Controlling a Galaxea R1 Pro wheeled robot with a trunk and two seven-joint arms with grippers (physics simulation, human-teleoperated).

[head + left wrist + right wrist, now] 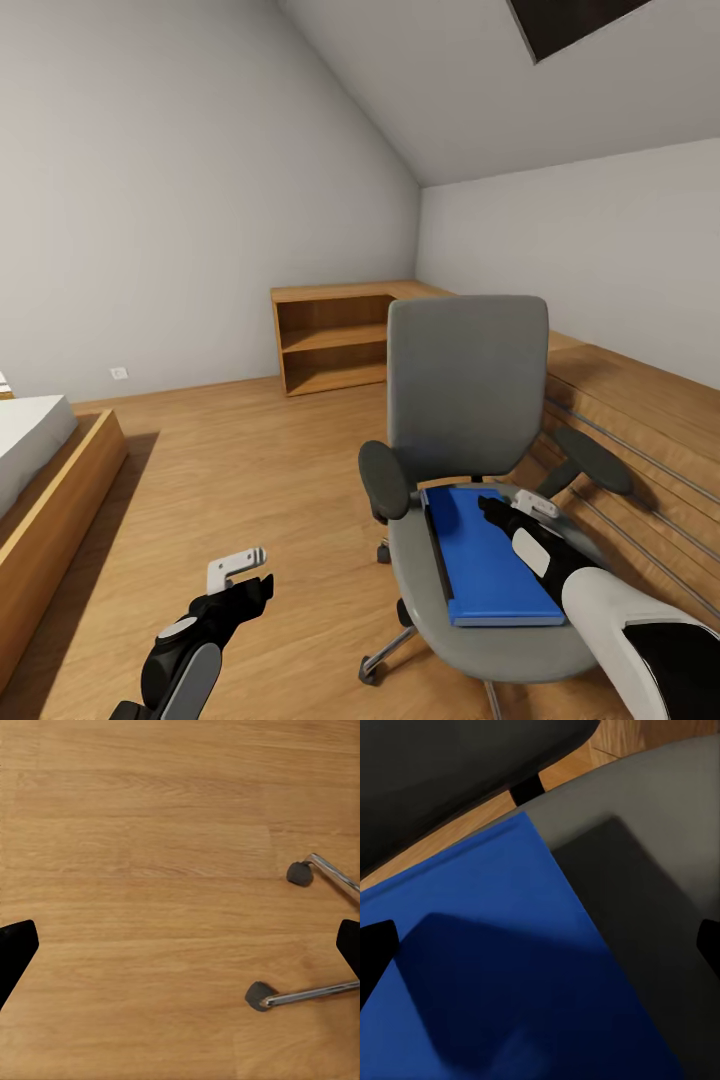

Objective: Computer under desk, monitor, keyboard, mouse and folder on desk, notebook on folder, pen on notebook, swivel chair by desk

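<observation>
Near left: my left gripper idle over floor, fingers apart. Right gripper spread above folder, not clamped. Folder flat on swivel chair seat; I judge transfer to desk pending.

Soft, even light fills the room, with no glare on the walls or floor. The skylight itself reads dark. The bed throws a faint shadow across the boards beside it. In the right wrist view a broad, soft-edged shadow darkens the folder and the chair seat. Renders are sharp in the head view, slightly soft up close, and the wood grain looks smeared.
</observation>
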